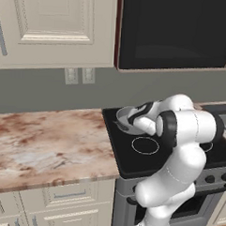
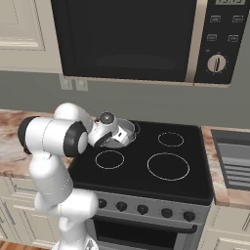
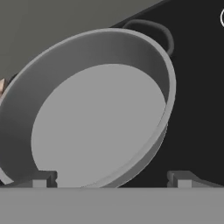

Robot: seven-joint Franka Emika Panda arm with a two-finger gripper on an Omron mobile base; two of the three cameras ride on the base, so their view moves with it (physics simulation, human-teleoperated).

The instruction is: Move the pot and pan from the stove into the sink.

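Grey metal pot (image 3: 100,118) sat on the stove (image 2: 156,168) with the gripper (image 3: 111,178) fingers wide around its rim, the pan already off the stove.

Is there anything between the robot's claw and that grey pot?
Nothing. In the hand view the open gripper hangs at an angle over the pot, its near rim passing between the fingertips.
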